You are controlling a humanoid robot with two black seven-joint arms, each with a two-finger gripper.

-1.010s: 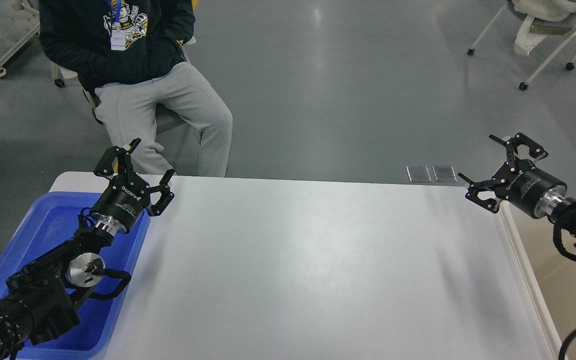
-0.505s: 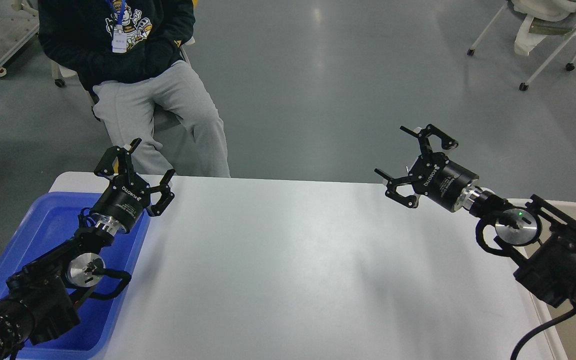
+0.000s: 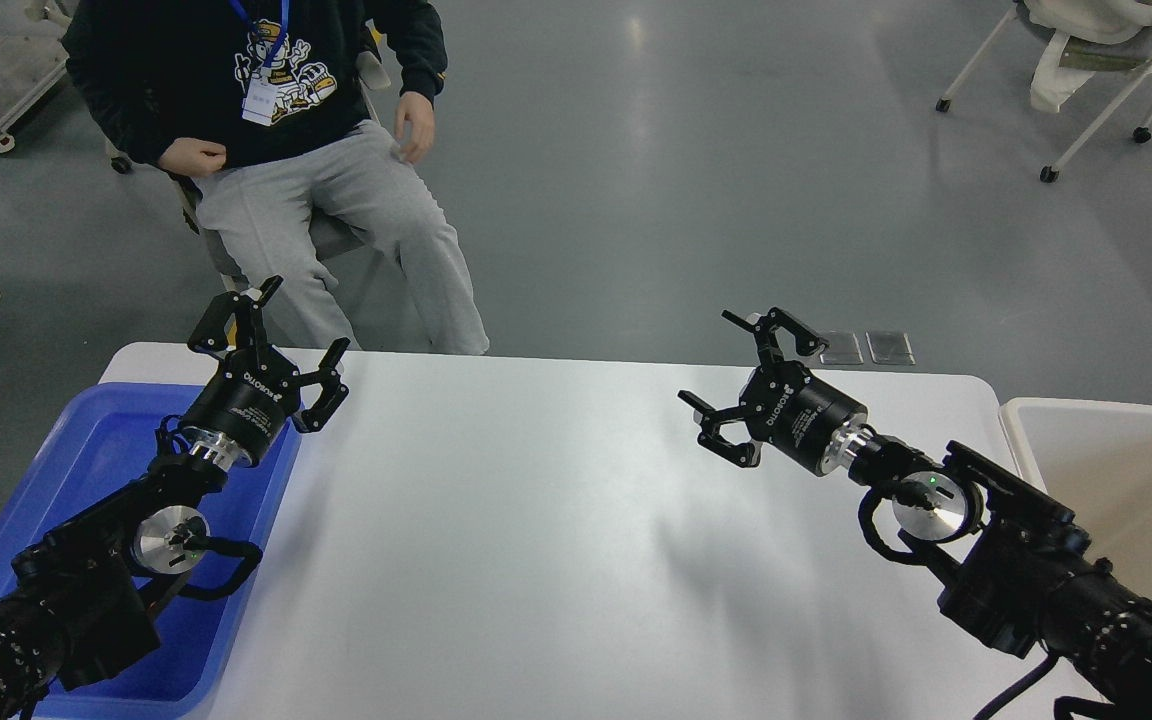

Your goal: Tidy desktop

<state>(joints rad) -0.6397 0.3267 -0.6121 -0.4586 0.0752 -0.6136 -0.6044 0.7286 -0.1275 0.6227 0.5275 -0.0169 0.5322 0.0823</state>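
Desktop (image 3: 556,520): wide white matte surface with rounded corners, filling the middle of the view; no loose item visible on it. Judged rigid, smooth and somewhat slippery; not a thing to lift or grip. Any item arriving here likely slides under a sideways push, so take from above.

Left hand (image 3: 281,340): fingers spread, holding nothing, raised over the far left corner where the blue tray (image 3: 86,450) overlaps the surface.

Right hand (image 3: 751,385): fingers spread, holding nothing, hovering above the far right part of the surface, well apart from the left hand.

Edges:
- Left: raised tray rim directly beneath the left forearm; lift before sweeping inward.
- Right: beige bin (image 3: 1106,470) just beside the rounded right corner; its wall stands close to the right forearm.
- Far: edge close below both hands; seated person (image 3: 316,150) beyond the far left corner, legs near that edge. Keep reach short there.

Open room: broad bare centre between the arms, free for inward travel of either hand. Near edge out of view; clearance there cannot be judged.
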